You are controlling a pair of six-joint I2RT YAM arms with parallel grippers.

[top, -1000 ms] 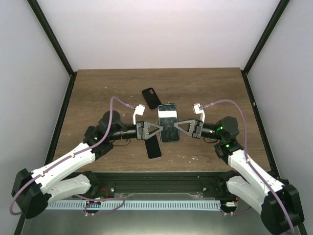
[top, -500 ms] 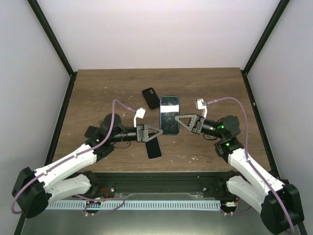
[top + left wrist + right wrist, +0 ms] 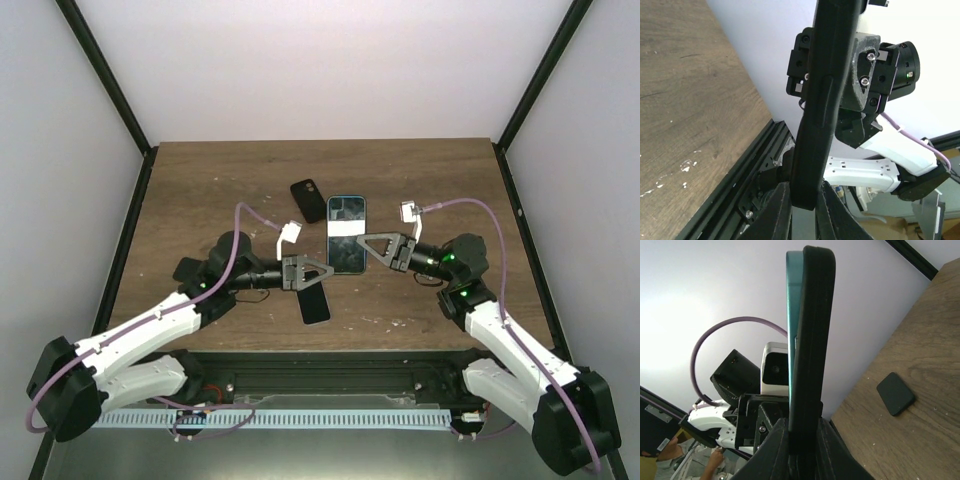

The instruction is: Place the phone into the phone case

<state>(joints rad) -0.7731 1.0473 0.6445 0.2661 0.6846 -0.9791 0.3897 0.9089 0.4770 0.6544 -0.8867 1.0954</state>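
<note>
One phone (image 3: 346,212), long axis running front-to-back, screen apparently upward.

Edge-on, the slim black phone (image 3: 821,100) stands between the left gripper (image 3: 803,192) fingers, seemingly pinched at its lower end; brown wooden table (image 3: 685,100) left, white right arm (image 3: 875,150) behind.

The top camera looks down from far, high behind the left arm (image 3: 150,320) and right arm (image 3: 510,340). Each wrist camera sits close behind its own fingers (image 3: 780,215), facing the other arm. All three see the phone (image 3: 345,215).
</note>
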